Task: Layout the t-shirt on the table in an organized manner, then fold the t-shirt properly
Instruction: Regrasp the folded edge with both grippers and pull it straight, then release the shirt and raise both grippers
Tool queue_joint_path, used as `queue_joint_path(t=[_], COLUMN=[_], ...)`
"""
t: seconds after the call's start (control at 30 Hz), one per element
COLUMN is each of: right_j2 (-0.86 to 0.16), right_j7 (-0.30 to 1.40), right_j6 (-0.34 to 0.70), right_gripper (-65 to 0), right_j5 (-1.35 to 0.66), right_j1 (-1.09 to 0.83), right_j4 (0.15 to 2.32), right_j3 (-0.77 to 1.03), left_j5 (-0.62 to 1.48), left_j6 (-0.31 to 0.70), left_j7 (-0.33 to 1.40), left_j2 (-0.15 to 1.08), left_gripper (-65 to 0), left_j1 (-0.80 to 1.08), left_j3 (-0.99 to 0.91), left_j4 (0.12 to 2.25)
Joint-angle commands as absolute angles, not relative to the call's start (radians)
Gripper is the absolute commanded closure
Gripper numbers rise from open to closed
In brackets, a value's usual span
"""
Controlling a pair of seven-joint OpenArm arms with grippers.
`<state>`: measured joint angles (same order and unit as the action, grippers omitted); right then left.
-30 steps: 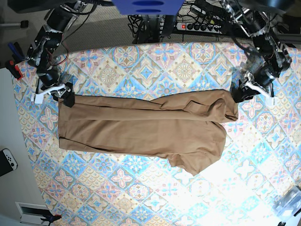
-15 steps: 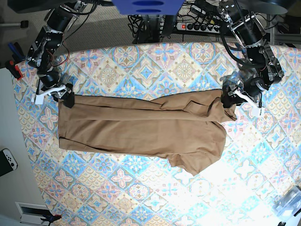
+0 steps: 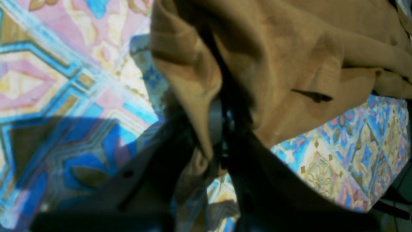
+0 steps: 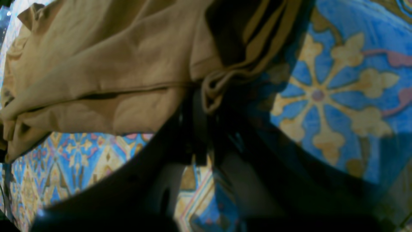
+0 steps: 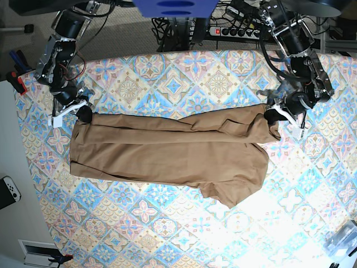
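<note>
You have the t-shirt (image 5: pixel 167 153) lying lengthwise across the middle of the desk (image 5: pixel 167 234), spread roughly flat with long creases running along it and one sleeve poking out toward the near edge. Your left gripper (image 5: pixel 272 115) sits at the shirt's far corner on the base view's right, and in the left wrist view its fingers (image 3: pixel 180 154) are clenched on a fold of tan cloth, which bunches up around them. Your right gripper (image 5: pixel 83 114) is at the opposite far corner, on the base view's left; the right wrist view shows its fingers (image 4: pixel 196 129) pinched on the gathered hem, the cloth puckered where they grip it.
</note>
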<state>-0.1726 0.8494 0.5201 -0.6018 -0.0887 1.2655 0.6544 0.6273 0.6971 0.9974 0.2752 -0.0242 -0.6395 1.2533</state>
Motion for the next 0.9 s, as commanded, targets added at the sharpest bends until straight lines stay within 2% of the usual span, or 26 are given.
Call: queue_joint_path(t=[0.0,0.33,0.67,0.87], right_j2=[-0.188,-0.217,-0.24,-0.24], right_j7=[0.849,0.906,0.924,0.924], right_j6=[0.524,0.524,0.524,0.526], right_gripper=[0.0,0.0,0.0,0.0], right_j5=[-0.608,-0.61,-0.608,-0.61], right_j1=[-0.082,-0.081,-0.081,-0.085], right_j4=[1.276,1.276,1.276,1.277], right_j3=[0.657,0.722,0.762,0.757], left_j5=[0.631,0.634,0.636,0.633], left_j6=[0.698,0.698,0.698,0.698], left_j7=[0.99,0.995,1.09,1.09], left_j2=[0.308,0.337,0.338,0.332], left_gripper=[0.0,0.0,0.0,0.0], left_j1=[-0.035,-0.03,-0.004,0.117], left_j3=[-0.647,-0.648,-0.651,-0.65], left_j4=[1.268,1.27,1.274,1.451])
